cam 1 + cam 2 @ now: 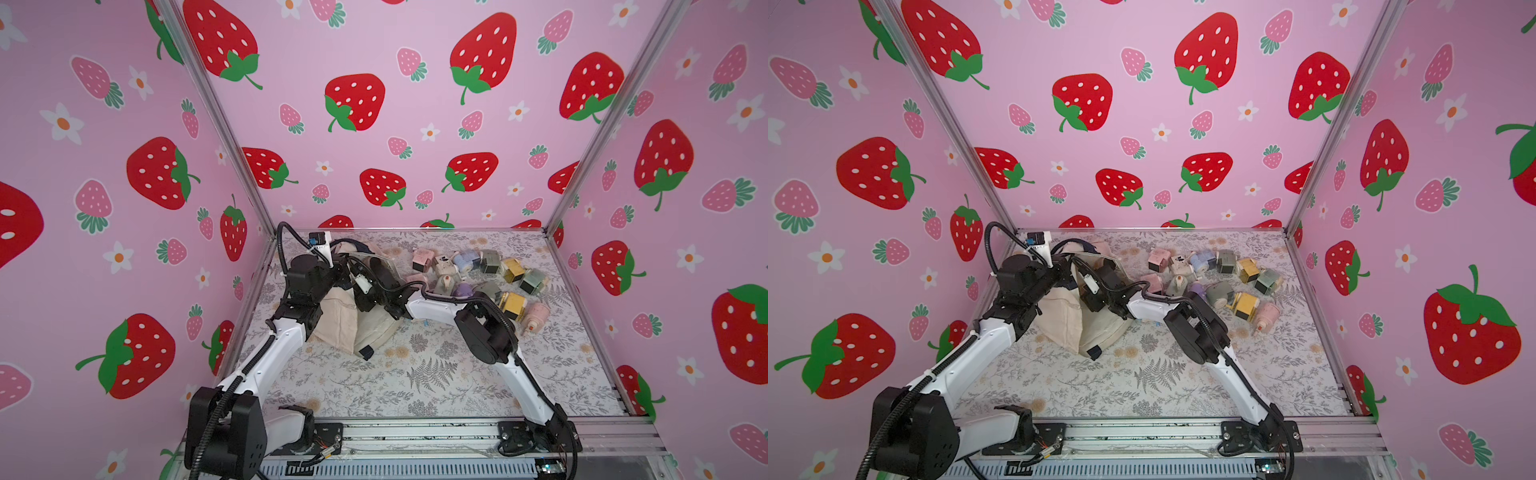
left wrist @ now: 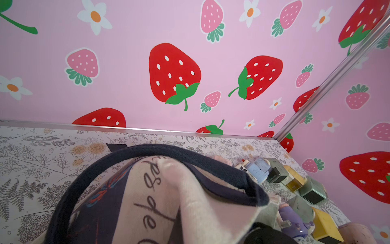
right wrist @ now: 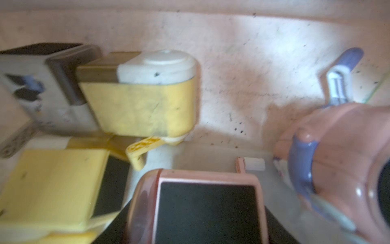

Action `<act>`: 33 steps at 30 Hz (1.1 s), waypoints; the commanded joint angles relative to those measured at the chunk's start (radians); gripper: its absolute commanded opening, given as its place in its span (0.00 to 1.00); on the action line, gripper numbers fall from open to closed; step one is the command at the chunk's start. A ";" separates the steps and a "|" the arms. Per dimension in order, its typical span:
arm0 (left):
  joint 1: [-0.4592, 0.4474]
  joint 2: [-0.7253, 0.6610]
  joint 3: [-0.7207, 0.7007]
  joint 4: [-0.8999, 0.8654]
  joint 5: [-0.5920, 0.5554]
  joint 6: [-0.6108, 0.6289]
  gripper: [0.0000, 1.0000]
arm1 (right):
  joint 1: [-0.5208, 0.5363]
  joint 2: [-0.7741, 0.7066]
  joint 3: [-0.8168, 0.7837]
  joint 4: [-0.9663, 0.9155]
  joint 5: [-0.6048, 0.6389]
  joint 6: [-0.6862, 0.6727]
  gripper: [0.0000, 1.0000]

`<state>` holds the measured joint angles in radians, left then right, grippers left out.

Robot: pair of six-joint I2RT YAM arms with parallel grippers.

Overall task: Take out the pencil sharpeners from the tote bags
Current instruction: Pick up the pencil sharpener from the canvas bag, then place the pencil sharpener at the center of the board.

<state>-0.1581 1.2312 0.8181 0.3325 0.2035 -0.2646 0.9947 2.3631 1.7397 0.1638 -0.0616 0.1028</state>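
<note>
Pencil sharpeners (image 3: pixel 139 101) lie inside the tote (image 1: pixel 334 322), just ahead of the right jaws, which straddle a pink sharpener (image 3: pixel 207 202); I cannot tell whether they grip it yet. The left jaws are closed, apparently pinching the tote's rim to hold its mouth up. Next, the right jaws need a firm clamp, then a lift clear to the pile (image 1: pixel 478 274) on the surface (image 1: pixel 415 374).

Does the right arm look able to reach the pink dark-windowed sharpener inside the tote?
Probably yes. The left tool holds the tote bag open, the right arm reaches inside it, and the pink sharpener lies uncovered just ahead; the yellow sharpeners sit beside it, not over it.
</note>
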 commanded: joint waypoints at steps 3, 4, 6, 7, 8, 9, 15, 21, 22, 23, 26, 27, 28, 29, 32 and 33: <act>-0.011 -0.016 0.068 0.089 0.047 0.012 0.00 | 0.028 -0.117 -0.084 0.048 -0.021 -0.035 0.58; -0.012 -0.016 0.067 0.089 0.047 0.012 0.00 | 0.032 -0.135 -0.105 0.053 -0.023 -0.035 0.58; -0.013 -0.016 0.069 0.086 0.045 0.013 0.00 | 0.039 -0.168 -0.150 0.061 -0.030 -0.035 0.58; -0.012 -0.016 0.069 0.085 0.045 0.013 0.00 | 0.042 -0.187 -0.174 0.064 -0.030 -0.034 0.58; -0.012 -0.016 0.070 0.085 0.045 0.014 0.00 | 0.045 -0.203 -0.196 0.066 -0.033 -0.031 0.58; -0.012 -0.018 0.069 0.086 0.045 0.013 0.00 | 0.047 -0.224 -0.217 0.068 -0.041 -0.027 0.58; -0.012 -0.023 0.067 0.085 0.043 0.016 0.00 | 0.054 -0.351 -0.353 0.061 -0.102 -0.005 0.58; -0.012 -0.021 0.069 0.082 0.040 0.020 0.00 | 0.064 -0.507 -0.506 0.064 -0.103 -0.016 0.57; -0.011 -0.019 0.071 0.082 0.043 0.020 0.00 | 0.067 -0.534 -0.528 0.059 -0.108 -0.024 0.57; -0.011 -0.017 0.073 0.080 0.043 0.019 0.00 | 0.068 -0.558 -0.547 0.054 -0.113 -0.032 0.57; -0.012 -0.013 0.078 0.073 0.047 0.020 0.00 | 0.071 -0.644 -0.624 0.048 -0.086 -0.054 0.57; -0.012 -0.013 0.079 0.073 0.048 0.020 0.00 | 0.071 -0.677 -0.654 0.048 -0.057 -0.057 0.57; -0.012 -0.013 0.079 0.073 0.048 0.021 0.00 | 0.071 -0.714 -0.685 0.046 -0.031 -0.062 0.57; -0.012 -0.013 0.079 0.073 0.048 0.021 0.00 | 0.071 -0.745 -0.712 0.045 -0.009 -0.067 0.57; -0.012 -0.013 0.080 0.071 0.048 0.022 0.00 | 0.071 -0.852 -0.808 0.046 0.060 -0.072 0.57; -0.012 -0.012 0.081 0.071 0.048 0.022 0.00 | 0.071 -0.883 -0.841 0.046 0.084 -0.070 0.57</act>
<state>-0.1585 1.2312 0.8219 0.3290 0.2050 -0.2577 1.0622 1.5501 0.9470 0.1864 -0.0628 0.0551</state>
